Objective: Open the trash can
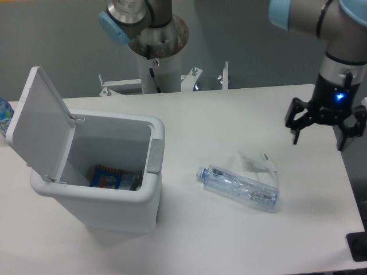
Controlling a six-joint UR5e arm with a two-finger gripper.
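Note:
The white trash can (109, 203) stands at the left of the table. Its flat lid (37, 120) is swung up and back on the left side, so the bin is open. A grey push-button (155, 155) sits on its right rim. A blue and orange packet (112, 177) lies inside. My gripper (319, 134) hangs at the far right above the table, far from the bin. Its fingers (296, 129) are spread apart and hold nothing.
A clear plastic bottle (238, 187) lies on its side right of the bin, beside a crumpled clear wrapper (258, 163). The arm's base column (157, 63) and metal brackets (189, 80) stand at the table's back edge. A blue item (3, 114) shows at the left edge.

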